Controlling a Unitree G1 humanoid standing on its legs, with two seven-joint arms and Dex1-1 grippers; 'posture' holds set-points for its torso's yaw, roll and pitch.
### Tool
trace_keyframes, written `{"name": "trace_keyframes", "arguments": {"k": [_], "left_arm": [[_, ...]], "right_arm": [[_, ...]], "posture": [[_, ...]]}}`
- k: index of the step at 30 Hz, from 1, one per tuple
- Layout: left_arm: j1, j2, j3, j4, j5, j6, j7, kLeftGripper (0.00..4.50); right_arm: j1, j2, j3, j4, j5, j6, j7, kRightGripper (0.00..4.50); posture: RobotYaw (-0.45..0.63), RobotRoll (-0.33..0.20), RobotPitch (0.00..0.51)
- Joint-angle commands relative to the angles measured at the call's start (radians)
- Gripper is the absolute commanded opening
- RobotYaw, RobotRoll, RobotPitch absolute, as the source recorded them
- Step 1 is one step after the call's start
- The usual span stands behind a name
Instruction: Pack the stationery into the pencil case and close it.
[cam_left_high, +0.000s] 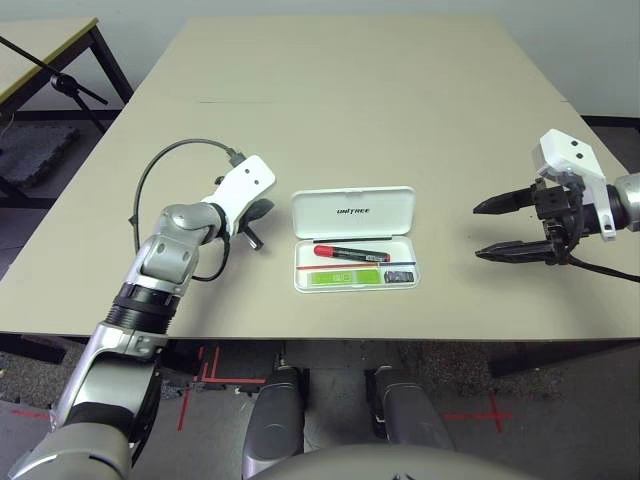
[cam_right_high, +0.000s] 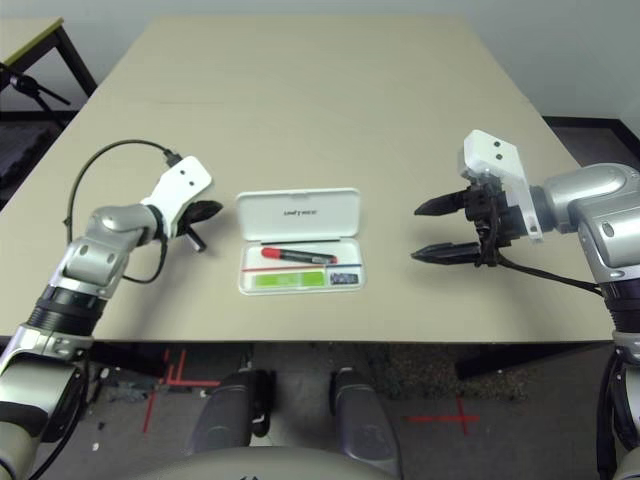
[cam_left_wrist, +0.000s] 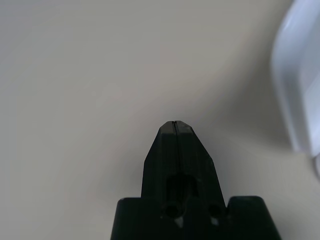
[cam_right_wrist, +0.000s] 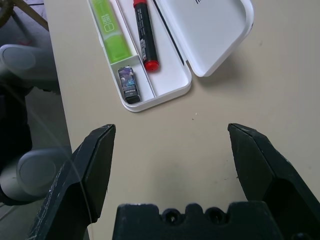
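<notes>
The flat white hard-plastic pencil case (cam_left_high: 353, 238) is seen lying open on the beige table (cam_left_high: 360, 100), with the lime-green highlighter (cam_right_wrist: 111, 35), the red-capped dark marker (cam_right_wrist: 145, 34) and the small dark block (cam_right_wrist: 128, 84) inside. To its right, the right gripper (cam_left_high: 497, 229) is held wide apart, empty. To its left, the left gripper (cam_left_wrist: 173, 127) is pressed closed on nothing.

You could read one word, "UNITREE", in small dark letters on the raised lid of the pencil case (cam_left_high: 352, 212). Inside that case the highlighter (cam_right_wrist: 111, 35) carried a small white label, possibly lettered, but you could not make it out.
</notes>
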Motion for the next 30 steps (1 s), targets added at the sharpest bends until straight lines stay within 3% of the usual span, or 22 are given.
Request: {"name": "trace_keyframes", "arguments": {"k": [1,19,30], "left_arm": [[-0.018,-0.017,-0.031,-0.01,-0.005,-0.017,-0.034,0.02],[0.081,0.102,-0.098,-0.336,-0.133,-0.057,-0.366,0.02],[0.102,0.074,-0.26,-0.34,-0.073,-0.072,-0.389,0.02]], "right_arm": [[0.007,-0.001,0.009,-0.006,-0.008,-0.007,-0.007,4.5],[0.015,0.008,0.023,-0.002,-0.023,-0.026,-0.024,4.5],[-0.001,0.027,0.051,0.012,-0.045,-0.041,-0.022,4.5]], "posture": [[0.01,0.0,0.092],[0.02,0.0,0.085],[0.02,0.0,0.089]]}}
